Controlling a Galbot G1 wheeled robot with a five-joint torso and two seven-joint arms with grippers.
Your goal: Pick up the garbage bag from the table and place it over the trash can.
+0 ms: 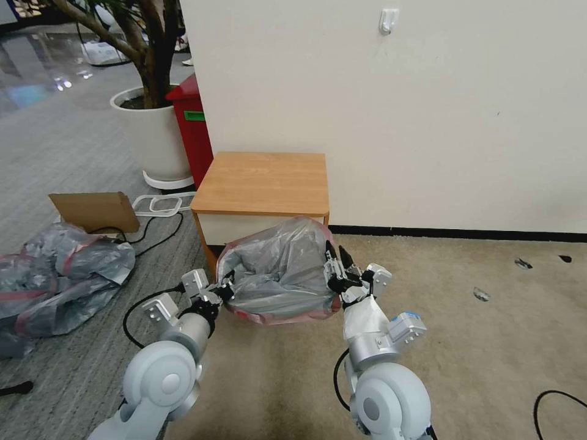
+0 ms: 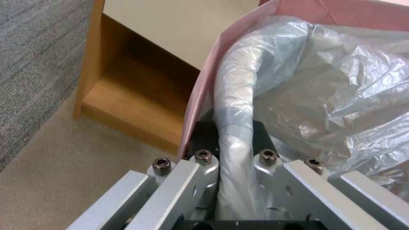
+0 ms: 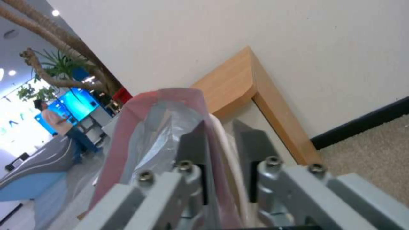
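Observation:
The garbage bag (image 1: 278, 269), thin grey plastic with a pink-red band, is spread over the trash can on the floor in front of the table (image 1: 263, 180). The can is hidden under it. Its rolled cream rim (image 2: 234, 95) shows through the plastic in the left wrist view and bare (image 3: 221, 134) in the right wrist view. My left gripper (image 1: 225, 290) is at the bag's left edge, its fingers closed on the plastic-covered rim (image 2: 233, 134). At the bag's right edge my right gripper (image 1: 338, 253) is open, its fingers straddling the rim and pink band (image 3: 221, 143).
A heap of grey bags (image 1: 55, 275) lies on the floor at left, with a cardboard box (image 1: 95, 211) and cables (image 1: 147, 232) behind it. A red bin (image 1: 192, 128) and a white planter (image 1: 153, 134) stand left of the table. Beige carpet lies open to the right.

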